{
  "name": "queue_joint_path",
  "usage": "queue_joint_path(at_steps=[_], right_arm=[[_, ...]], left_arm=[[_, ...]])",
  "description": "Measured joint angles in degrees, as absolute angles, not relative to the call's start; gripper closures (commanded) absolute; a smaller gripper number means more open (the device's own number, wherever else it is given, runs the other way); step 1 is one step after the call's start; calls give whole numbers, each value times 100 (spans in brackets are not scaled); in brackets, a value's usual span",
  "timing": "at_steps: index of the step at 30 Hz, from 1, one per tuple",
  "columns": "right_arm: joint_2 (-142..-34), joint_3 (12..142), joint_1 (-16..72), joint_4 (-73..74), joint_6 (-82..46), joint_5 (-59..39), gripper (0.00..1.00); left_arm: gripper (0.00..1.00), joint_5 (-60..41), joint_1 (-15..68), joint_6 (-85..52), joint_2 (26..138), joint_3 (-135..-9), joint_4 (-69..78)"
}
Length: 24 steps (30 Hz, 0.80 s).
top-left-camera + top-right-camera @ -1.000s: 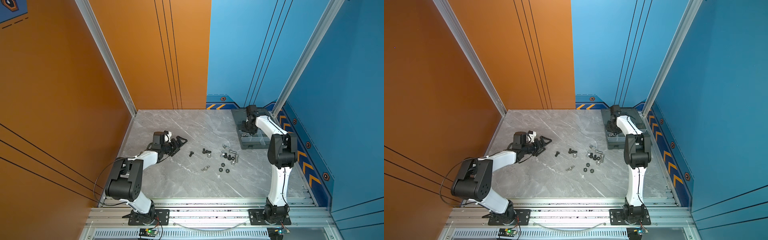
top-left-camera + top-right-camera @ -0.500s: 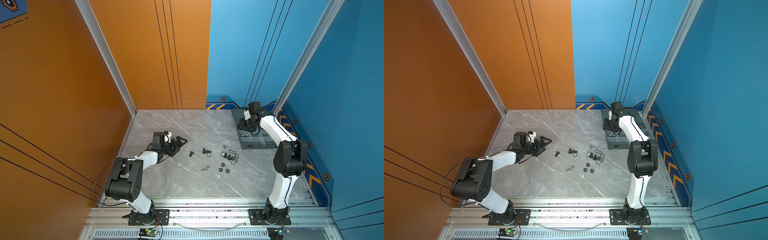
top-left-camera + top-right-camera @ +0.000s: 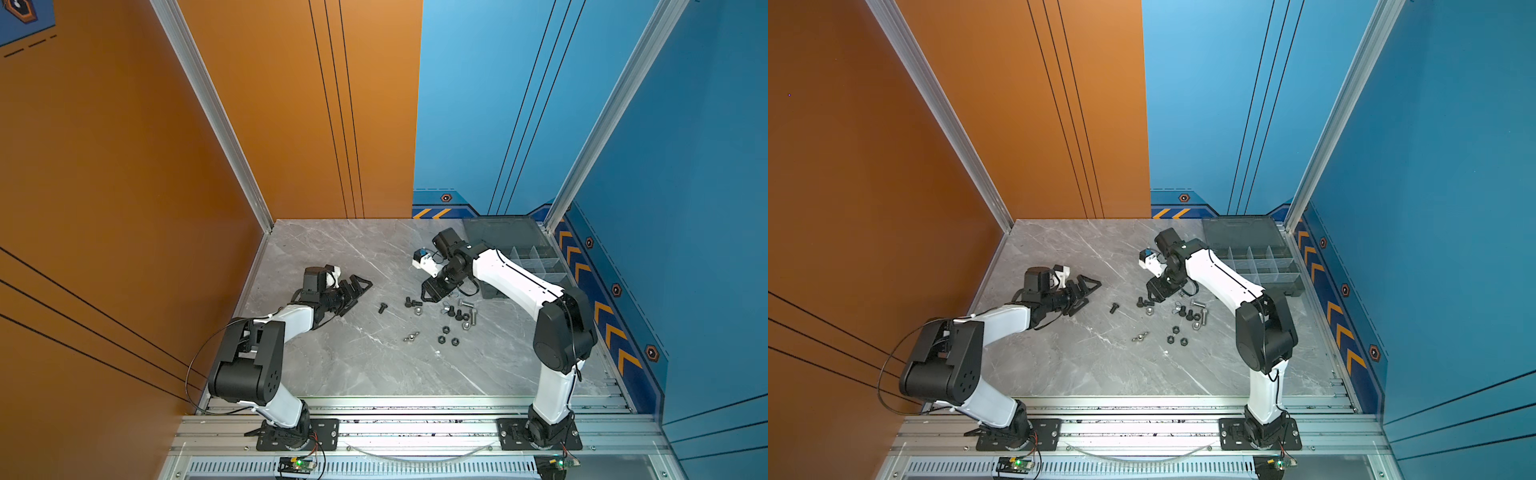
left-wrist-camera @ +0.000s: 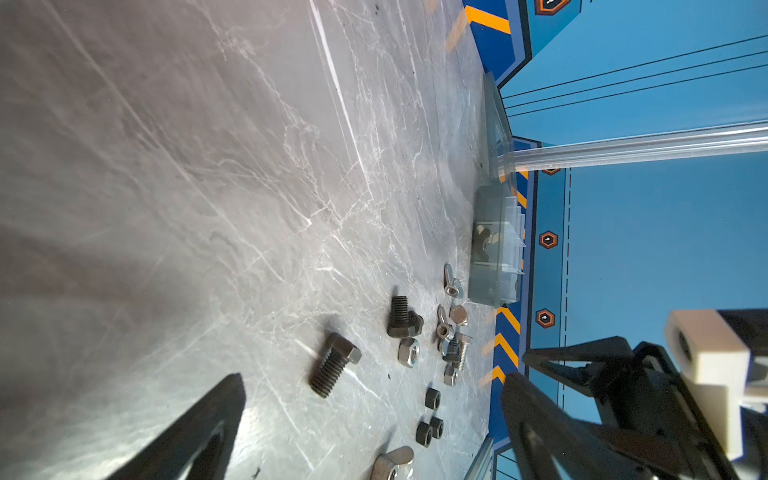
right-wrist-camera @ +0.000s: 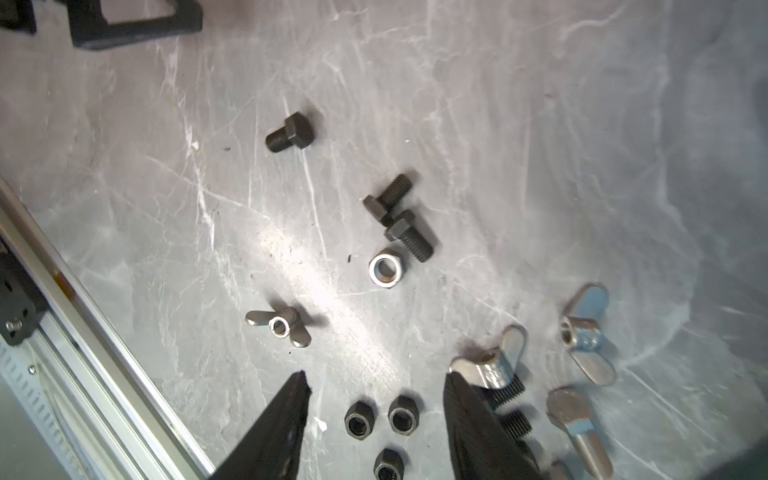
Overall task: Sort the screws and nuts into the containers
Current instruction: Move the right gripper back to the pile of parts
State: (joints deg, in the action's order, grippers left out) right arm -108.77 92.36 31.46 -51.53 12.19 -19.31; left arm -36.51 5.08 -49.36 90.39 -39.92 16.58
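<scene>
Right now: both grippers open, hardware loose on the bench

Watching remotely, I see the right gripper (image 3: pixel 432 291) with its jaws apart and nothing between them, poised at the back side of the hardware scattered mid-bench on the grey marble-patterned bench (image 3: pixel 332 374). Past its fingertips (image 5: pixel 291 399), the right wrist view shows two matte black hex-head screws (image 5: pixel 399 218) lying heads together, with a shiny silver hex nut (image 5: pixel 385 272) just beside them. A lone black screw (image 5: pixel 291 133) lies apart, toward the left edge. A silver wing nut (image 5: pixel 279 326) and three small black hex nuts (image 5: pixel 360 419) sit nearer the front edge. Two more silver wing nuts (image 5: pixel 586 336) and a silver screw (image 5: pixel 577 424) lie on the side towards the right edge.

The left gripper (image 3: pixel 359 289) sits near the left edge, jaws spread wide and holding nothing, pointing towards the lone black screw.

The smoky-grey translucent organizer box (image 3: pixel 1287 289) stands in the back right corner, its hinged lid (image 3: pixel 1241 232) folded open towards the back edge. Through its wall I make out a wing-nut shape (image 4: pixel 484 243) inside; I cannot tell which compartment.
</scene>
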Motion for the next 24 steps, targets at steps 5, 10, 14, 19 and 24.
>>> queue_joint_path(at_steps=[5,10,14,19,24], right_arm=[[-10986,9061,3489,-5201,1678,-1933,42],[-11054,8829,3780,-5207,2025,-1986,40],[-11139,8724,3968,-5212,2215,-2075,34],[-11321,8718,4244,-5207,2298,-2088,32],[-11487,8718,4477,-5201,2314,-2099,32]], left_arm=[[2,-3669,373,-4936,8914,-3894,1658],[2,-3671,270,-4936,8823,-3789,1658],[2,-3695,235,-4936,8805,-3750,1656],[2,-3719,198,-4936,8805,-3739,1658],[2,-3745,167,-4936,8801,-3667,1656]])
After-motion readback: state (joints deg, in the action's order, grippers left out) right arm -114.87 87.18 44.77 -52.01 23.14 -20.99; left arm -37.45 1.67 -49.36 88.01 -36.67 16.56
